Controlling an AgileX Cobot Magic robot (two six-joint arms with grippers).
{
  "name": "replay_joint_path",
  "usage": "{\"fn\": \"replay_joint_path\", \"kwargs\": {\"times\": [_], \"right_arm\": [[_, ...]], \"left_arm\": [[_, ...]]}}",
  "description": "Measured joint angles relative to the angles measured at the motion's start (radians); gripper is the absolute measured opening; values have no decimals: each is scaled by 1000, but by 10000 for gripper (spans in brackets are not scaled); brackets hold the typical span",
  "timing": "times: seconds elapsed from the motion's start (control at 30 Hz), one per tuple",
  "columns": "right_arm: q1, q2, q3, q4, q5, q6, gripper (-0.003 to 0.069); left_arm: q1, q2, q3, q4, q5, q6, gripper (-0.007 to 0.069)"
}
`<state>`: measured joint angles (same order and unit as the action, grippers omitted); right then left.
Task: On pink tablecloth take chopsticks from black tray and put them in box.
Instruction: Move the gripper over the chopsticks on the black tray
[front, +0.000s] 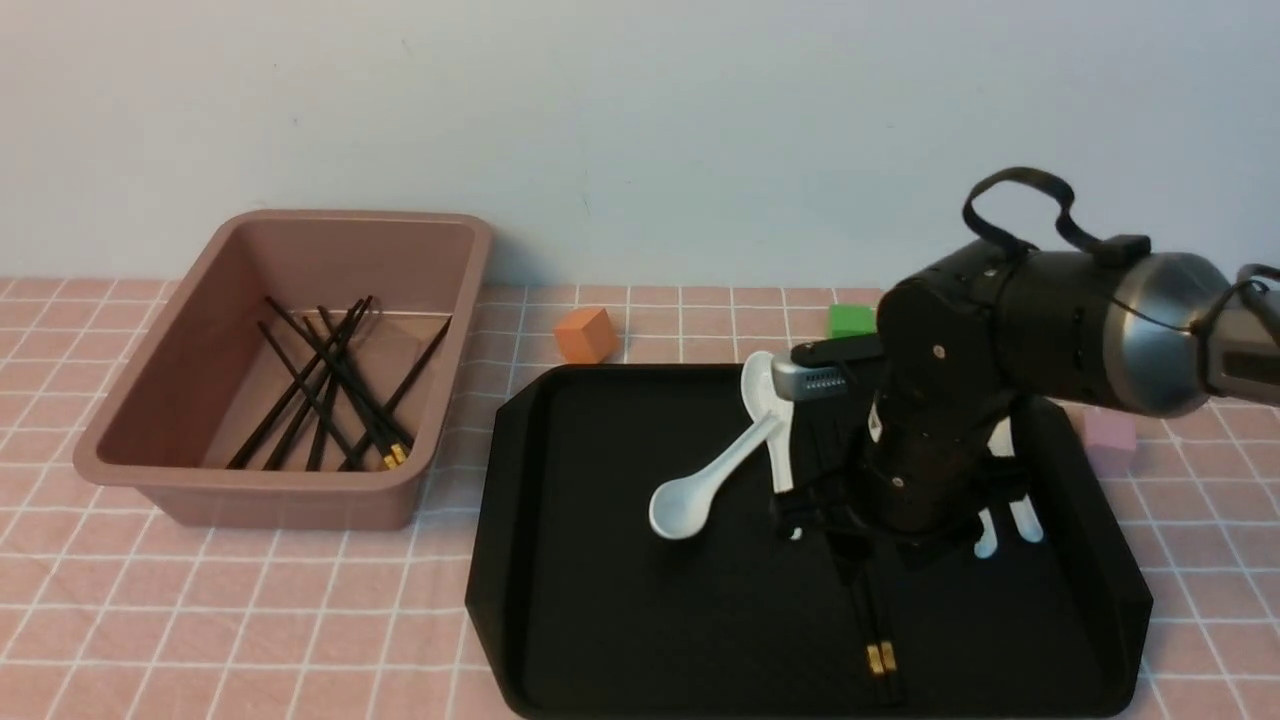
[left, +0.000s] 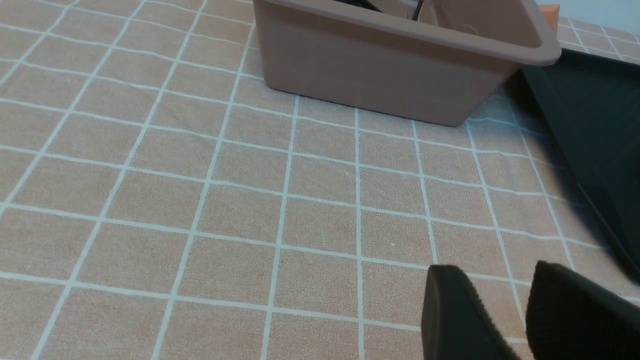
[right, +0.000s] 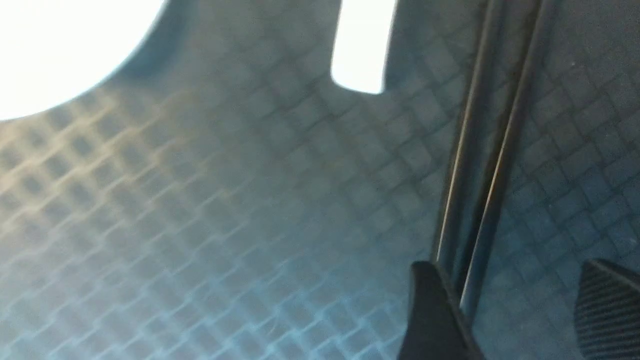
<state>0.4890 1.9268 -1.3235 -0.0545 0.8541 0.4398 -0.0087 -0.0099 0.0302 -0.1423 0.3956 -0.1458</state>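
Observation:
A pair of black chopsticks (front: 868, 612) with gold bands lies on the black tray (front: 600, 600), pointing toward its front edge. My right gripper (front: 858, 545) is low over them and open. In the right wrist view the chopsticks (right: 480, 150) run between my right gripper's (right: 510, 265) fingers, close against one finger (right: 430, 310), on the tray's textured floor (right: 250, 225). The box (front: 290, 215) stands at the left on the pink tablecloth (front: 250, 600) and holds several chopsticks (front: 330, 400). My left gripper (left: 495, 272) is slightly open and empty over the cloth (left: 200, 200), short of the box (left: 380, 70) and beside the tray (left: 600, 125).
White spoons lie on the tray: two crossed (front: 700, 490) left of my right gripper, and more (front: 1005, 520) partly hidden behind it. An orange cube (front: 585, 333) and a green cube (front: 852, 320) sit behind the tray. A pink cube (front: 1110, 437) sits at its right.

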Motion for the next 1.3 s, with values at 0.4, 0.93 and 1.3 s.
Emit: {"fn": "replay_joint_path", "kwargs": {"times": [0.4, 0.93, 1.3], "right_arm": [[-24, 80, -6, 46, -56, 3, 402], [-29, 116, -34, 54, -12, -20, 206], [-34, 55, -15, 54, 29, -39, 128]], "left_arm": [[0, 0, 0, 0, 0, 0, 239], [0, 0, 0, 0, 0, 0, 239], [0, 0, 0, 0, 0, 0, 239]]}}
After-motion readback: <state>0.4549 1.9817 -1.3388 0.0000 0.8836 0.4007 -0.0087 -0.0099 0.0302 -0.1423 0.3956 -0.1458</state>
